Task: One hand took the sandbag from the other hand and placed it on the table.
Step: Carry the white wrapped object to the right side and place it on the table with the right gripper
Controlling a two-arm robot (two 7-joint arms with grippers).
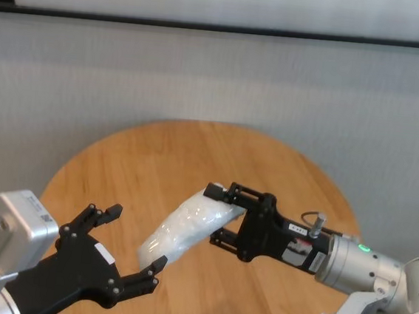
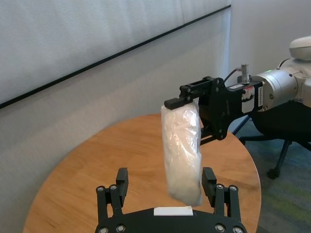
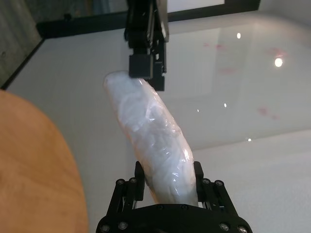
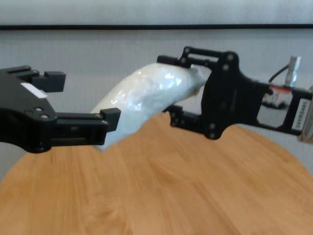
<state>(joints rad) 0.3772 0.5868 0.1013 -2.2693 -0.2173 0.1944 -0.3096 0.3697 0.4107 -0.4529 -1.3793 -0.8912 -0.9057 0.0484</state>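
sandbag held in mid-air between two grippers

we see the white, lumpy, oblong sandbag in crinkly shiny plastic point(image 1: 186, 227) held up off the round counter of light brown wood planks point(image 1: 195, 155), not touching it. the black two-finger right gripper with the green-lit silver wrist point(image 1: 217, 215) has its jaws clamped on one end of the sandbag, and the pouch juts out from there, sloping downward toward the robot's left.

the black left gripper with open linkage fingers and a silver-grey wrist point(image 1: 134, 246) sits at the sandbag's lower, free end. its jaws are spread wide, one finger on each side of the pouch. in the chest view the nearer finger point(image 4: 80, 128) overlaps the bag's lower end, but we cannot tell whether it touches the plastic.

in the left wrist view the sandbag point(image 2: 182, 153) hangs down between the two spread fingertips point(image 2: 121, 177), with the right gripper point(image 2: 187, 116) pinching its far end. behind the counter stands a pale grey wall point(image 1: 216, 83).
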